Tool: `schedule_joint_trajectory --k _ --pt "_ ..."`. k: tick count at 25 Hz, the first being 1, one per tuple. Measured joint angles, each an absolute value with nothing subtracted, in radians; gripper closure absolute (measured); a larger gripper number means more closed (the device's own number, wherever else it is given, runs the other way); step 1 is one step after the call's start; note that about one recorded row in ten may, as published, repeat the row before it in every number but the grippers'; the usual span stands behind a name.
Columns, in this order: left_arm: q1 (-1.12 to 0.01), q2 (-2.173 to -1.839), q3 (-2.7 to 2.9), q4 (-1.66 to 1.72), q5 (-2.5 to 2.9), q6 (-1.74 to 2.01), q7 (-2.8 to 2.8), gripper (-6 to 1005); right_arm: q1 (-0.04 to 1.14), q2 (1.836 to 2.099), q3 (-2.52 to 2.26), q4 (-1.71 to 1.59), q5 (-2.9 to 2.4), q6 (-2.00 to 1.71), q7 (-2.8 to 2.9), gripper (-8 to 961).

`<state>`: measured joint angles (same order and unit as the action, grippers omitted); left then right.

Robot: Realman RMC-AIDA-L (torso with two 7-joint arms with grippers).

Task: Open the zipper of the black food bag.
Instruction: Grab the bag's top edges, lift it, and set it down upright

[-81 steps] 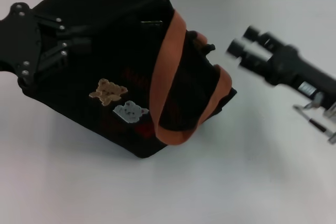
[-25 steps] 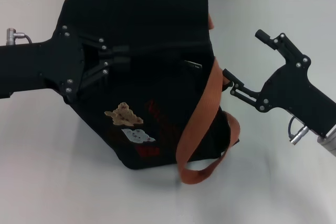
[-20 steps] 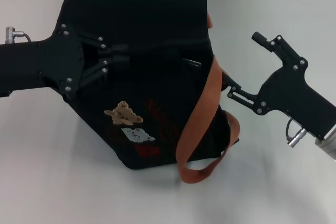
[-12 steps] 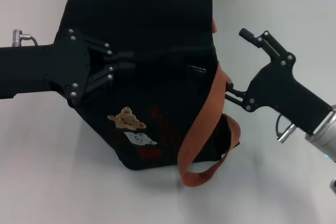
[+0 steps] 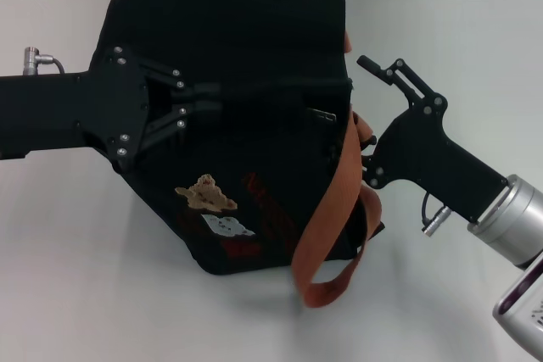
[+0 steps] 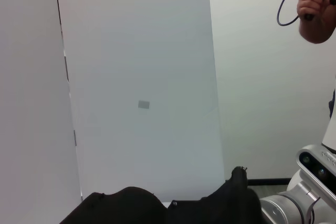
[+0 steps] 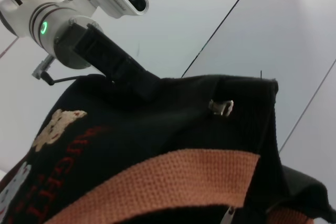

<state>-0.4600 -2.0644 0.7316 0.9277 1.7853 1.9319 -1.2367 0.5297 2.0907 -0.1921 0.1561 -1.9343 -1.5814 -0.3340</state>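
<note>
So the bag [image 5: 246, 125] is sitting mid-table, tipped so the front with the bear patch [image 5: 205, 194] faces the head cam. The zipper [image 5: 263, 89] runs roughly 9-to-3 across the top, looks closed as far as I can tell, and the little silver pull [image 5: 323, 115] sits at the 3 o'clock end, just short of the bag's right edge.

What matters here: the pull is at about 9 o'clock from the right gripper [image 5: 366, 120], really close, with only the bag's corner and the orange strap [image 5: 333, 201] in between. Right arm is clearly the nearer one. From the right wrist cam the pull [image 7: 221, 107] hangs near the top corner of the bag, with strap crossing below it.

Right gripper pose: arm comes in from 4 o'clock, body angled up toward 10, fingers spread. One finger [image 5: 386, 70] sticks up clear past the bag's side, the other is tucked down against the strap, and nothing is pinched.

Left gripper [image 5: 199, 103] reaches in from 9 o'clock, lying flat, its tips pushed into the fabric along the zipper line at the left part of the bag. I'd guess it's bracing the bag, and those fingers are clamped on the fabric.

Since the pull is at the right end, my guess is it has to travel toward 9.
</note>
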Motion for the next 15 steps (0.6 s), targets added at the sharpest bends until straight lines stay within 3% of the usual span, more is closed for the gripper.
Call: schedule_joint_trajectory --k 15 --pt "-0.462 -2.066 0.732 0.926 1.784 1.93 -1.234 918 0.554 2.094 -0.104 0.198 -1.926 -1.572 -0.369 122"
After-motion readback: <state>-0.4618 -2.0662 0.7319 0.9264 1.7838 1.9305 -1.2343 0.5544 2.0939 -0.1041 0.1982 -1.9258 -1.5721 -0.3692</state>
